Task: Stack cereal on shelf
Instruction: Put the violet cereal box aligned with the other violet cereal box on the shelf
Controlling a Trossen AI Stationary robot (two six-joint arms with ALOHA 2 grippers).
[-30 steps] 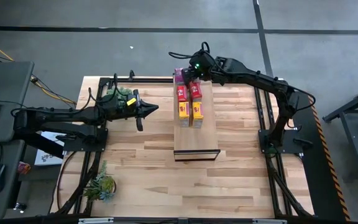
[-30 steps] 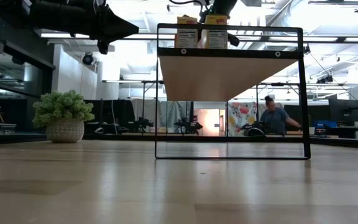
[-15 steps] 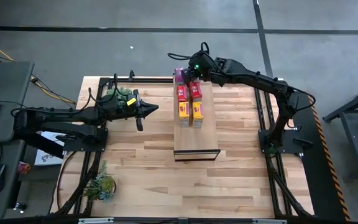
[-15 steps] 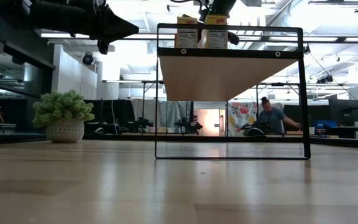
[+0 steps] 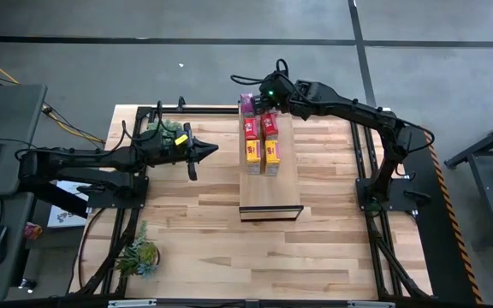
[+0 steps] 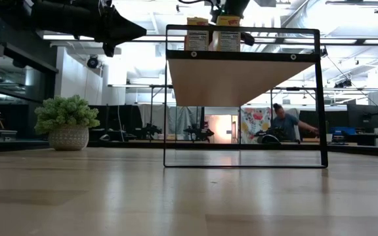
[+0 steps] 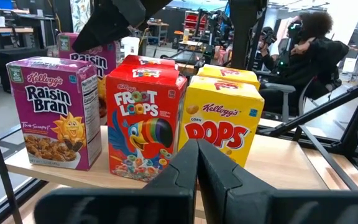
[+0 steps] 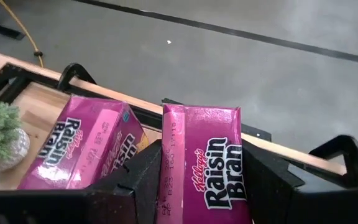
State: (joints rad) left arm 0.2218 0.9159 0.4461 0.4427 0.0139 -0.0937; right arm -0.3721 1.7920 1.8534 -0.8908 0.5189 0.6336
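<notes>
**Six boxes at the shelf, and almost nothing has moved**

Six boxes (image 5: 261, 130) are in two rows at the far end of the shelf (image 5: 270, 188), purple at the far edge, red (image 7: 143, 124) in the middle, yellow (image 7: 219, 127) nearest the bare half; over the last second none of them has shifted; the only change on view is a person (image 6: 285, 124) in the room behind, who has turned a little.

The right gripper (image 8: 197, 180) has kept its place at the shelf's far edge, its fingers clamped on either side of one purple box (image 8: 207, 162); that box is upright and held higher than its twin (image 8: 82, 152), which leans just beside it in the wrist view; whether the held box rests its full weight on the shelf I cannot tell.

The left gripper (image 5: 204, 150) waits over the table's left half, fingers together, well apart from the shelf.

My reading: the stillness suggests the last box is being settled, so the task looks nearly done; what remains is any lowering still needed and letting go without tipping the twin.
</notes>
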